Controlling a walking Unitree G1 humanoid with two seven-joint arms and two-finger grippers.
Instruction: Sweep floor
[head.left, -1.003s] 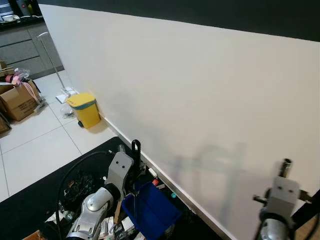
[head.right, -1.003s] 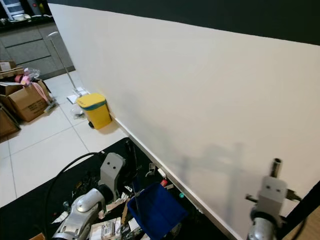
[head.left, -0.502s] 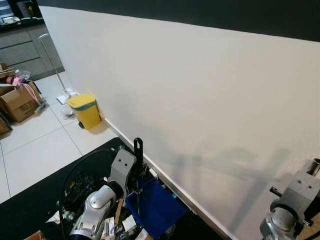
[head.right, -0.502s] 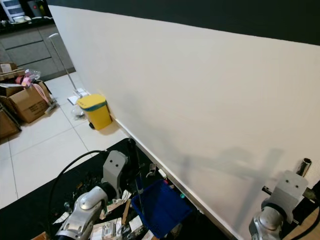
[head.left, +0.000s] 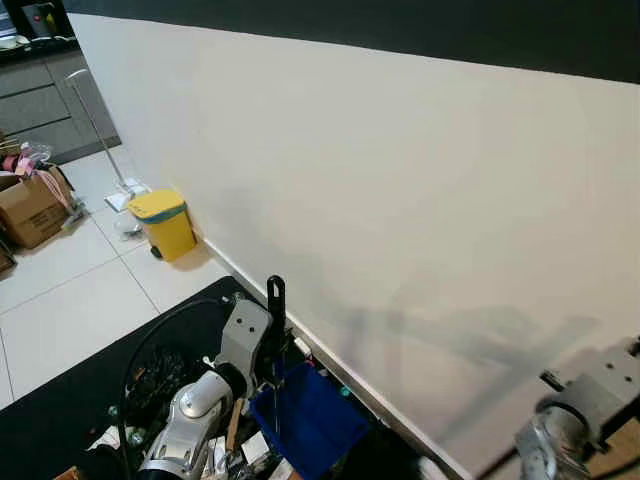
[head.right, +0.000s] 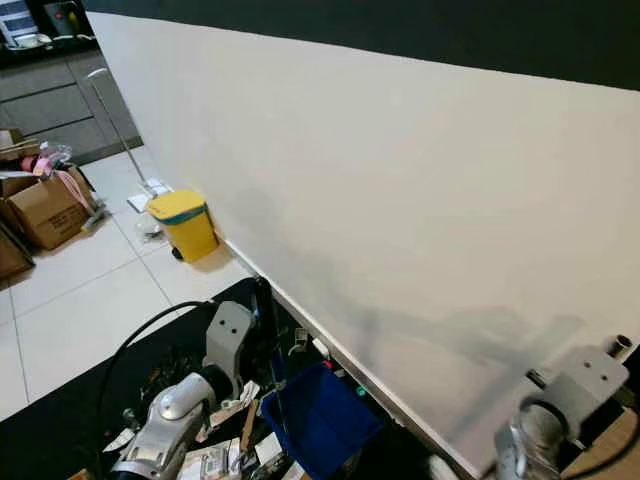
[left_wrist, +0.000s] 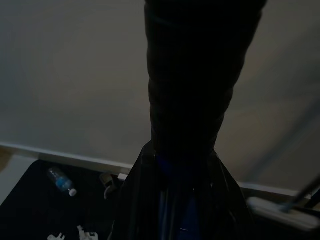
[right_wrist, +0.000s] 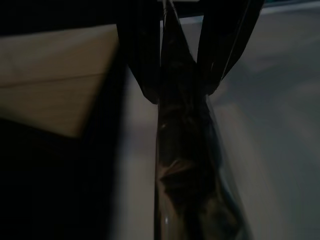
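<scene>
A blue dustpan (head.left: 305, 415) hangs low over the black mat (head.left: 60, 420) close to the wall's baseboard. Its thin rod rises to a black handle (head.left: 275, 297). My left gripper (head.left: 270, 328) is shut on that handle, which looms dark in the left wrist view (left_wrist: 197, 100). At the lower right my right arm (head.right: 560, 405) tilts outward. In the right wrist view my right gripper (right_wrist: 182, 75) is shut around a dark broom stick (right_wrist: 182, 160) wrapped in clear film. Litter (head.left: 150, 375) and paper scraps (head.right: 215, 455) lie on the mat, with a small water bottle (left_wrist: 62, 181) near the baseboard.
A long white wall (head.left: 400, 200) runs diagonally on my right. A yellow pedal bin (head.left: 164, 222) stands against it, with a thin pole (head.left: 96, 125) leaning beyond. Cardboard boxes (head.left: 30, 205) sit at the far left on white tiles (head.left: 70, 300). Grey cabinets (head.left: 40, 100) are at the back.
My right arm has swung down and outward to the right, from upright to tilted. The left gripper and dustpan have barely moved. The view has shifted slightly.
</scene>
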